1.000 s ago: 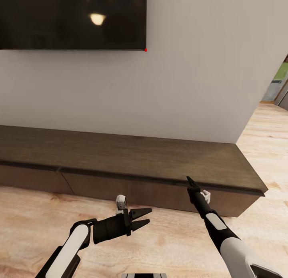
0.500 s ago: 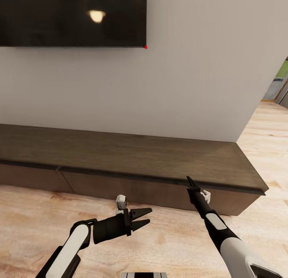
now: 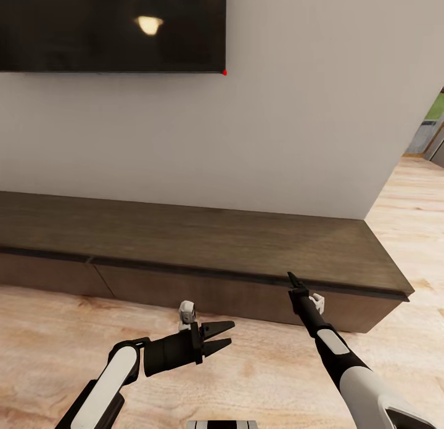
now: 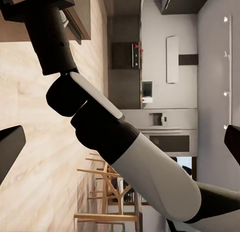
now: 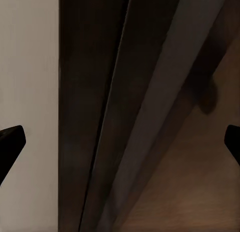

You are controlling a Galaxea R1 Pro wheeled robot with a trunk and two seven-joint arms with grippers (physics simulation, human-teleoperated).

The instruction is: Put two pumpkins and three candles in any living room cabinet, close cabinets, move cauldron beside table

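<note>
A robot faces a long, low, dark brown cabinet [image 3: 203, 244] set against a pale wall [image 3: 308, 108], with a black wall TV [image 3: 111, 28] above it. Compared with a second ago the whole scene sits slightly higher in the head view, so the camera has tipped down a little; over the last half second nothing moves, and both arms hold their pose. That suggests a pause before working a drawer. The right gripper [image 3: 295, 283] hangs just at the cabinet's front top edge; its wrist view shows its fingertips spread wide apart, empty. The left gripper [image 3: 223, 336] hovers over the wooden floor [image 3: 49, 330], fingers parted, holding nothing. Every drawer front in sight looks closed. The cabinet's left end is cut off.
</note>
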